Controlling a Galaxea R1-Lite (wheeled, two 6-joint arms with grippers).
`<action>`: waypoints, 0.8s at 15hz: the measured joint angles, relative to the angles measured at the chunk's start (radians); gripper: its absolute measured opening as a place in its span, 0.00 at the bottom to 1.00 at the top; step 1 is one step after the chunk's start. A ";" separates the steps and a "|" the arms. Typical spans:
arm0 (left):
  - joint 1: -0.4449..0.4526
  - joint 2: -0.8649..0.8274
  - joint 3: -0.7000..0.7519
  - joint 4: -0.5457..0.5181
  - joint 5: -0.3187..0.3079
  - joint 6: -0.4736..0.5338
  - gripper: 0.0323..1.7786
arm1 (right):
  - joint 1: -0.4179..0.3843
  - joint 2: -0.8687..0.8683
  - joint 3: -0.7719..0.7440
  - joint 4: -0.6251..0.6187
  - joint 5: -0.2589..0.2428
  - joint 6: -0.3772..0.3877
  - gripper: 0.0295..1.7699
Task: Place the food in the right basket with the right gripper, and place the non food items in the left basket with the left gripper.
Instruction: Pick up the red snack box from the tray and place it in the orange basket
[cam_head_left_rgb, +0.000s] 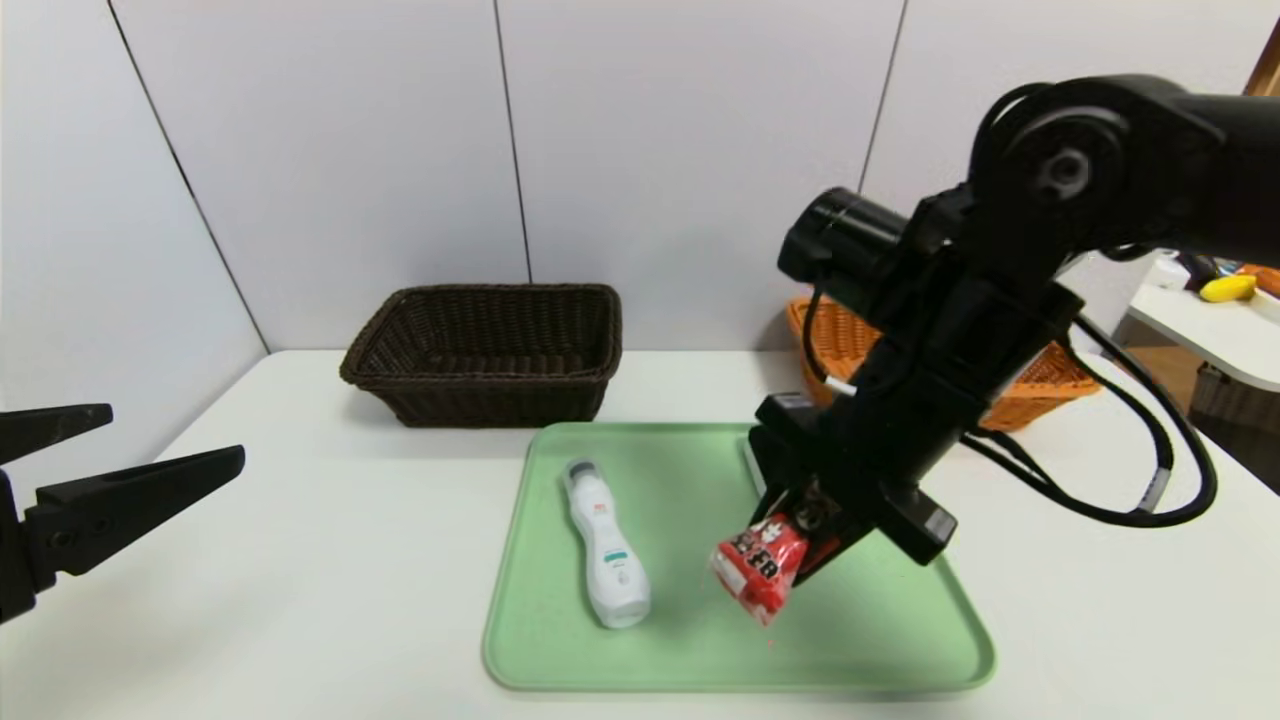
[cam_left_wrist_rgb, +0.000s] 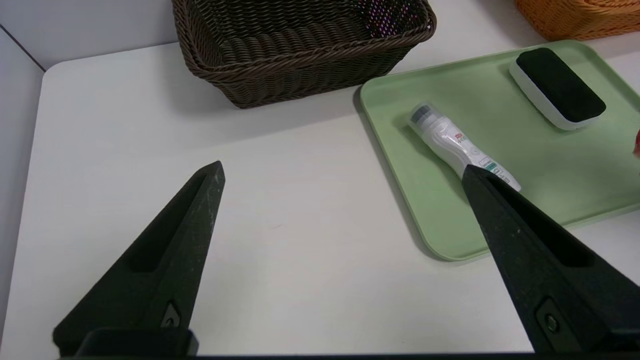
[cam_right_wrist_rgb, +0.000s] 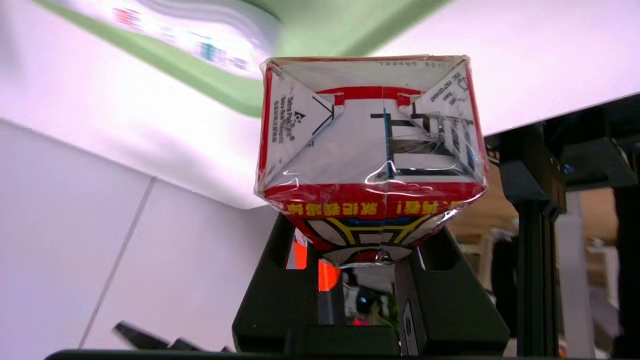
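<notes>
Red-white drink carton (cam_head_left_rgb: 760, 575) plastic-wrapped, tilted, clamped in right claw (cam_head_left_rgb: 800, 535).

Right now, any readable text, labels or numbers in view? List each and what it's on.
"Tetra Pak": small vertical print on the end flap of the red carton, which the right gripper holds above the tray.
Yellow characters on the carton's red band: too distorted to read.
Stamped digits along the carton's edge: too faint to quote.
White bottle label, red and green print: too small.
Eraser: no text seen.
</notes>
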 joint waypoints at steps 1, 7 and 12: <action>0.000 -0.001 0.002 0.000 0.000 0.001 0.95 | -0.027 -0.019 -0.004 -0.012 -0.003 -0.014 0.23; -0.001 -0.008 0.016 0.001 0.000 0.002 0.95 | -0.237 -0.113 -0.010 -0.221 -0.143 -0.166 0.23; -0.001 -0.006 0.017 0.005 -0.001 0.001 0.95 | -0.385 -0.113 -0.011 -0.387 -0.372 -0.370 0.23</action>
